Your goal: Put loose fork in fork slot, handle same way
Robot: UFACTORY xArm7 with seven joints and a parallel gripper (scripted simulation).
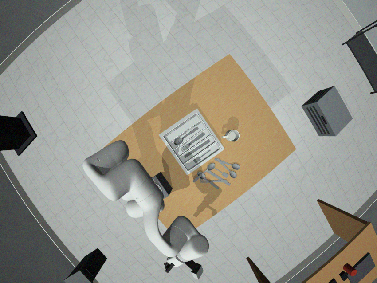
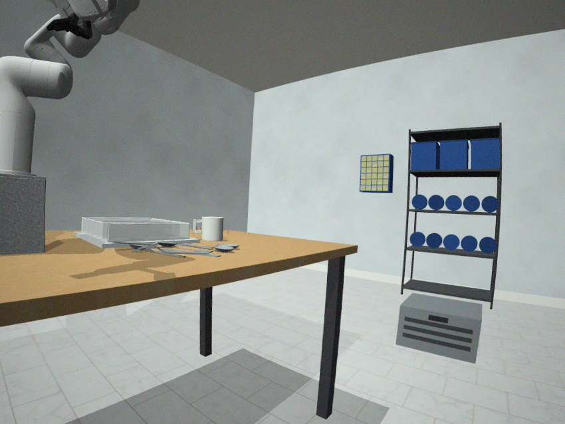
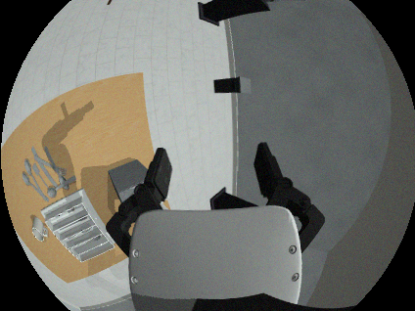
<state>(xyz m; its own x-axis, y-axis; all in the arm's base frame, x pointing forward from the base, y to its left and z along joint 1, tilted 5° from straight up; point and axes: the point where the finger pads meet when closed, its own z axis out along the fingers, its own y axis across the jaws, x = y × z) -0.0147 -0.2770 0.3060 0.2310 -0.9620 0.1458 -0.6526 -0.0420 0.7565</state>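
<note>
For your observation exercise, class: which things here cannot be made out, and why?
- Loose cutlery pile, top view: overlapping and small; the loose fork cannot be singled out.
- Tray slots, exterior view: hidden behind its side wall.
- Cutlery, wrist view: too small to tell apart.
- Gripper, exterior view: cut off by the top edge.

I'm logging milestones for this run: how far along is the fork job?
Done: nothing visible. The tray holds its sorted cutlery, and the loose cutlery pile, the fork among it, lies on the table beside the tray. In hand: nothing; the gripper is open and empty, held high, far from the table. Left: pick the fork out of the pile, lay it flat in the fork slot, handle matching, and release.
</note>
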